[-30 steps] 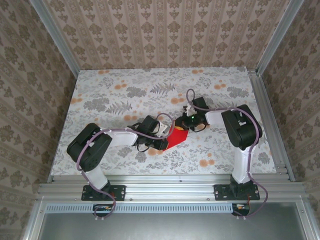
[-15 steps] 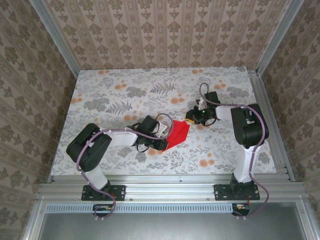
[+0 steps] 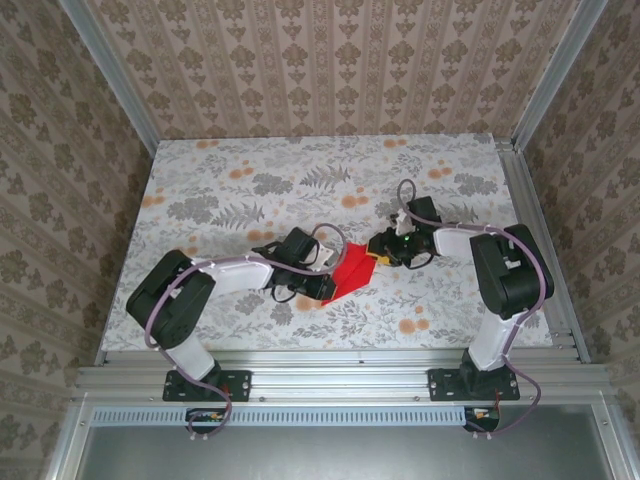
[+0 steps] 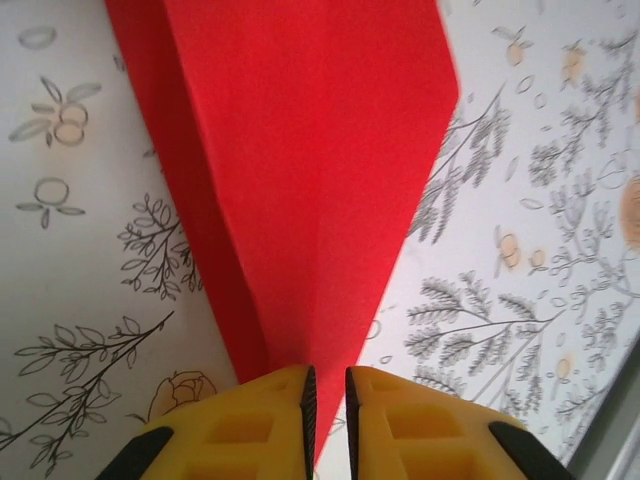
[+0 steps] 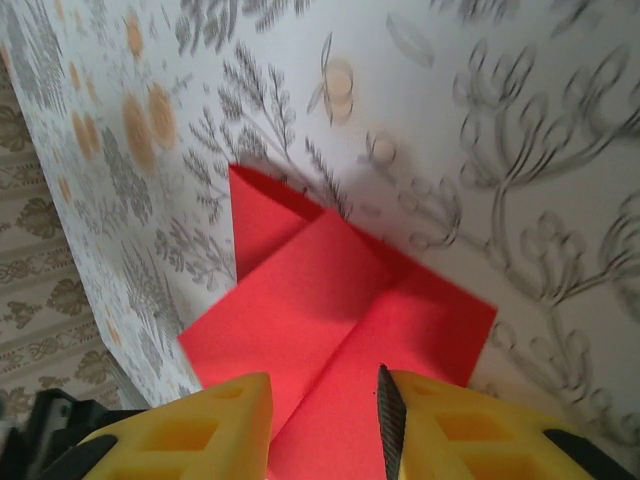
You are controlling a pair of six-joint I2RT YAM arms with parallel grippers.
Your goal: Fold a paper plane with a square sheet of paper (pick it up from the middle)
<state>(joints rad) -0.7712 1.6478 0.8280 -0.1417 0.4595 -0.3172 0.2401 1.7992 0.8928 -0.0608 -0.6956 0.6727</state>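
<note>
Left gripper (image 4: 327, 378) is slightly open around the pointed end of the folded red paper sheet (image 4: 310, 180); right gripper (image 5: 325, 388), fingers spread, straddles the sheet's other end.

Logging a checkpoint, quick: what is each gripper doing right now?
Left gripper: slightly open around the narrow end of the red paper.
Right gripper: open, jaws apart at the red paper's edge, not gripping it.

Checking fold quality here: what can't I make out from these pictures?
Left wrist: paper tip hidden between the left claw fingers; far end cut off by the top edge.
Right wrist: near part hidden behind the right claw.
Top: creases too small to read.
</note>
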